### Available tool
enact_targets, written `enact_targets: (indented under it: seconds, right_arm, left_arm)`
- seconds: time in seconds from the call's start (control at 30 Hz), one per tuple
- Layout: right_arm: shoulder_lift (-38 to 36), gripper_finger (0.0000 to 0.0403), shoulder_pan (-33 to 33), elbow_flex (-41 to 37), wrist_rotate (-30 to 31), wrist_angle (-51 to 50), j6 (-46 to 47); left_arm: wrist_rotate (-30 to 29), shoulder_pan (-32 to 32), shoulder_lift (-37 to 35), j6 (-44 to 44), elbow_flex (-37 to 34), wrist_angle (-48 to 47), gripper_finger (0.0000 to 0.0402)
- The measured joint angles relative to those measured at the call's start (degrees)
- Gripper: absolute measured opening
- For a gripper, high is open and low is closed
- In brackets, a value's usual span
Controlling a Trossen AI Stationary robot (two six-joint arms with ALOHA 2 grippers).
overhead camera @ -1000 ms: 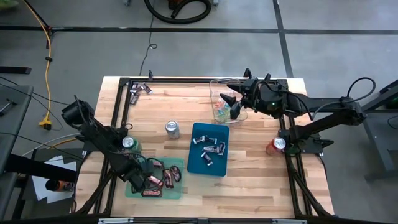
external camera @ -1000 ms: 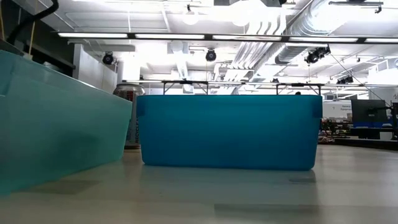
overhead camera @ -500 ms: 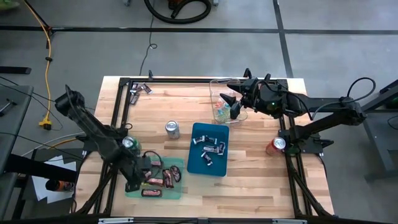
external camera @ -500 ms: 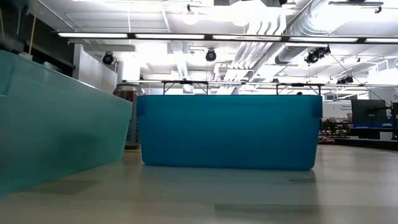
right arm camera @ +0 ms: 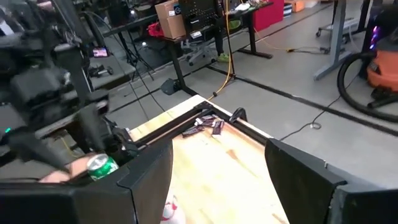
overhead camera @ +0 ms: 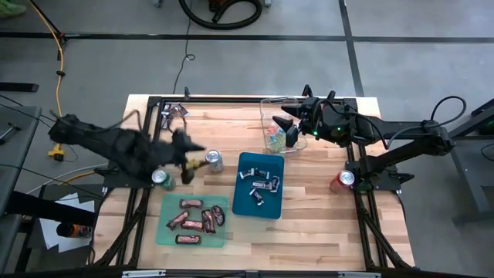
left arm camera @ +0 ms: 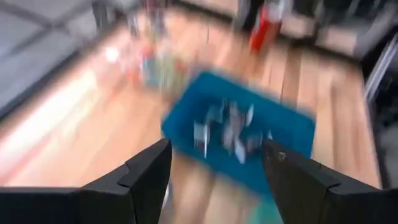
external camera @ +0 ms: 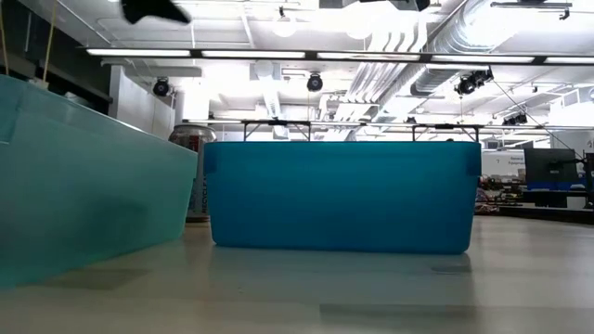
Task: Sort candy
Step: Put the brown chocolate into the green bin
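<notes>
Two black jointed arms are showing in the overhead view, the left arm [overhead camera: 108, 143] at mid-left, the right arm [overhead camera: 386, 139] at upper right with a looping black cable. Each is ending in broad, angular, matte dark fingers [right arm camera: 149, 180].

Grey floor [overhead camera: 417, 69], orange vacuum [right arm camera: 380, 70].

The table [overhead camera: 316, 208] is pale matt wood (plank-grained), the blue bin [overhead camera: 245, 202] smooth plastic.

We see the left hand [overhead camera: 187, 161] raised with fingers apart, blurred; the right hand [overhead camera: 287, 128] hovers, fingers spread.
</notes>
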Motion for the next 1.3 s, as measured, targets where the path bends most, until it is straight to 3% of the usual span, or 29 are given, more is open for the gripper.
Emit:
enact_targets:
  seconds: [0.23, 0.37, 0.47, 0.8, 0.93, 1.07, 1.17, 1.3]
  right_arm:
    - [0.9, 0.025, 0.1, 0.0, -2.2, 0.2, 3.4]
    - [3.0, 0.025, 0.3, 0.0, -12.1, 2.5, 3.0]
    - [5.1, 0.025, 1.3, 0.0, -18.6, 5.1, 1.8]
    - [8.0, 0.025, 3.5, 0.0, -20.0, 8.2, -0.4]
    - [7.7, 0.025, 3.4, 0.0, -16.3, 8.0, 0.3]
    - [7.7, 0.025, 2.0, 0.0, -4.1, 4.9, 3.7]
    - [7.7, 0.025, -2.7, 0.4, 3.5, -1.4, 11.5]
    - [8.6, 0.025, -13.0, 3.9, 3.2, -17.7, 23.1]
  left_arm:
    - [8.0, 9.7, -2.2, 12.6, -3.6, 26.2, 0.0234]
    - [17.1, 12.7, -1.1, 11.0, -8.3, 44.3, 0.0234]
    - [20.8, 13.5, 0.6, 7.4, -12.1, 52.4, 0.0234]
    - [21.3, 13.5, 1.2, 2.9, -14.0, 55.8, 0.0234]
    - [20.7, 13.9, -0.3, 3.4, -14.0, 55.9, 0.0234]
    - [20.0, 13.9, -2.5, 4.6, -14.0, 55.6, 0.0234]
    - [20.0, 13.9, -4.7, 5.9, -14.0, 55.2, 0.0234]
    - [20.0, 13.9, -8.0, 8.3, -14.0, 52.5, 0.0234]
